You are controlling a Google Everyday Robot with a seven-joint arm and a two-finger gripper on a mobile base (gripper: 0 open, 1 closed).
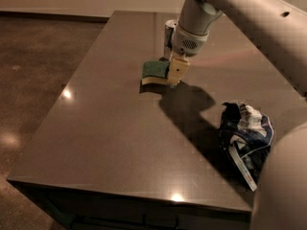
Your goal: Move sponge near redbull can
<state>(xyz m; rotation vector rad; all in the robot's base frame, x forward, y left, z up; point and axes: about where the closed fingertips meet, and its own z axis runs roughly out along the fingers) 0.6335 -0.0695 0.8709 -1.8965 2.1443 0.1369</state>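
The sponge (154,72), dark green scrub top over pale yellow foam, sits level just in front of the redbull can (169,35), one end clamped in the jaws of the gripper (173,75); the slim silver-and-blue can stands upright, partly hidden behind the gripper
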